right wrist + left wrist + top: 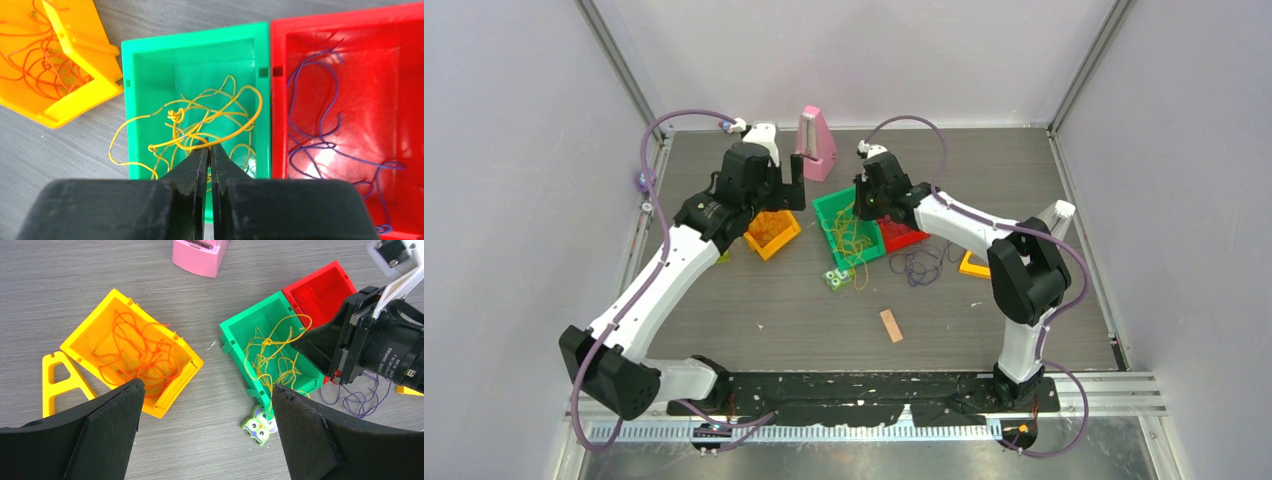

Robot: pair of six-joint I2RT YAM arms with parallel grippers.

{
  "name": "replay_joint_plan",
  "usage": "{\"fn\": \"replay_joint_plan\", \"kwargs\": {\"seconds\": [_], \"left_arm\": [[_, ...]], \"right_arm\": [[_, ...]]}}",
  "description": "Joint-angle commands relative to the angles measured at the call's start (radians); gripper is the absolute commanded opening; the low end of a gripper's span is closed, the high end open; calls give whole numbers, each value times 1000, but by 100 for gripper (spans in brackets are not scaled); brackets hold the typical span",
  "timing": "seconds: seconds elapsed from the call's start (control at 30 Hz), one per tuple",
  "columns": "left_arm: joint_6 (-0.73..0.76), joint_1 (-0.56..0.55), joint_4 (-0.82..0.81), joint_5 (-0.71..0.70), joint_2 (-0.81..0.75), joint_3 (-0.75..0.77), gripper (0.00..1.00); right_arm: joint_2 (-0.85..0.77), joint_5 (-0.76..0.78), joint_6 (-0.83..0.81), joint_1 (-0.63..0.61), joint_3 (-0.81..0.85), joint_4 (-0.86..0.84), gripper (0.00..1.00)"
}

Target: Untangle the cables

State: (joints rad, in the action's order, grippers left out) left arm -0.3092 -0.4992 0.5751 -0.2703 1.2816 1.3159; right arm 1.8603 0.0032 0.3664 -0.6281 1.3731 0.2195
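A dark grey wood-grain table (754,320) carries three open bins: a yellow bin (80,347) on the left, then a green bin (252,315) and a red bin (320,290) touching side by side. A pink block (199,256) stands behind them. A yellow A-shaped frame (54,360) lies beside the yellow bin and an owl figure (259,425) in front of the green one. Nearer lies a wooden block (891,325). A dark purple cable (924,265) sprawls beside another yellow piece (973,265). A yellow-green cable (112,150) loops over the green bin's side, perhaps reaching the tabletop.
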Motion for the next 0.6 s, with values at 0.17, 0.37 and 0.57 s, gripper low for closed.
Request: {"fn": "replay_joint_plan", "kwargs": {"seconds": [0.17, 0.37, 0.57], "left_arm": [[-73, 35, -80, 105, -8, -62, 100], [-99, 37, -141, 134, -59, -186, 100], [-117, 37, -126, 129, -47, -220, 100]], "right_arm": [[104, 105, -112, -2, 180, 28, 9], [205, 52, -124, -8, 210, 31, 8], [339, 39, -144, -17, 346, 140, 9]]}}
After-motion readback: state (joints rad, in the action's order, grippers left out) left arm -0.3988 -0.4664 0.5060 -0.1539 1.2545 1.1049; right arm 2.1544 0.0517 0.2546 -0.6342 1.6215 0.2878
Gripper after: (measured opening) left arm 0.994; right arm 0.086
